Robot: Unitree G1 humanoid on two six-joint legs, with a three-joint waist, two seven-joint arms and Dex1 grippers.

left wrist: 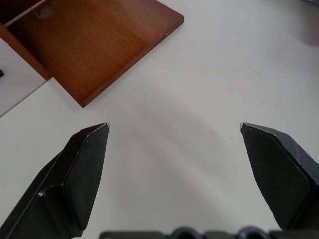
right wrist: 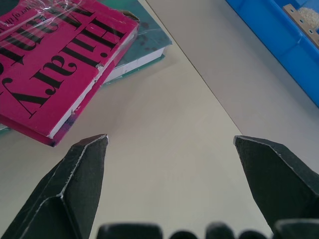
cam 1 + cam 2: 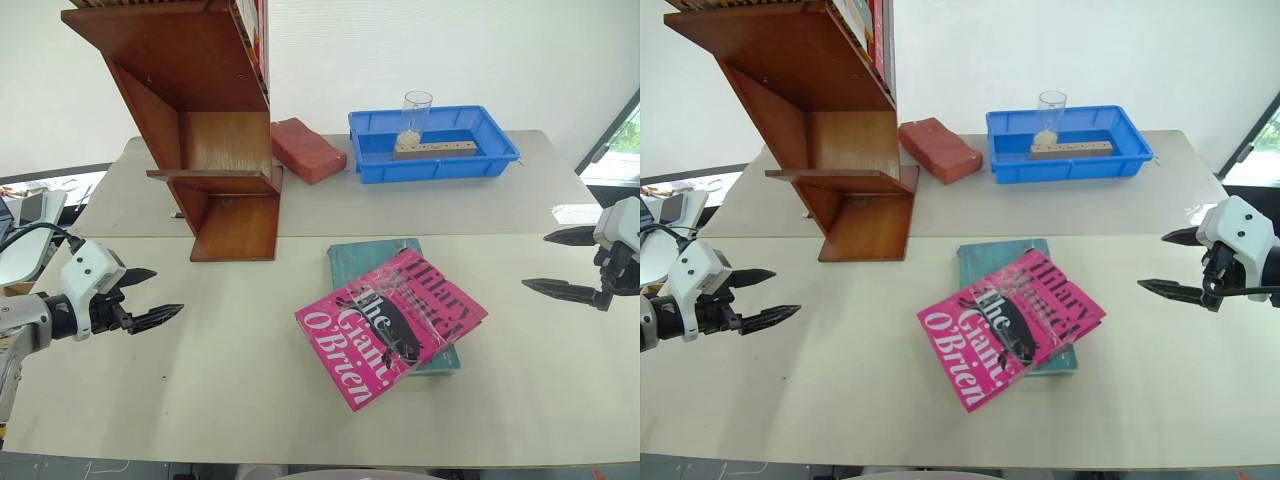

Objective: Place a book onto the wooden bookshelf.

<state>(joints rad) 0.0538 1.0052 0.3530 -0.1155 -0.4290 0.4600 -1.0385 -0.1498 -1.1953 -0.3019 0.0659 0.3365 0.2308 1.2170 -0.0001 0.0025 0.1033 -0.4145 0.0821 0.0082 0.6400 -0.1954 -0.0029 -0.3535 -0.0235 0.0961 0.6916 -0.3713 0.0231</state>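
A: Head views? Where's the book?

B: Pink paperback (image 3: pixel 392 328) lies skewed on a teal-green book (image 3: pixel 372 258), mid bench (image 3: pixel 230 400), overhanging it, so an edge sits proud, probably easier to pinch. Cover reads "Hilary Mantel, The Giant, O'Brien". Wooden bookshelf (image 3: pixel 215 150) stands back left, well apart from it. Reddish block (image 3: pixel 308 149) just beside the shelf; blue tray (image 3: pixel 500 158) behind holds a clear glass (image 3: pixel 416 115) and a wooden strip (image 3: pixel 434 150).

A: Tools?

B: Left tool (image 3: pixel 148 298) and right tool (image 3: pixel 566 264) hover either side of the books, both spread wide, nothing held. Looks like pre-grasp.

A: Left wrist?

B: Fingers (image 1: pixel 82 164) far apart over bare bench, the bookshelf's base board (image 1: pixel 99 45) ahead.

A: Right wrist?

B: Fingers (image 2: pixel 79 179) wide apart, empty. Paperback corner (image 2: pixel 60 79) near, "Hilary" legible, plastic wrap glinting. Right side seems the closer one for the pick.
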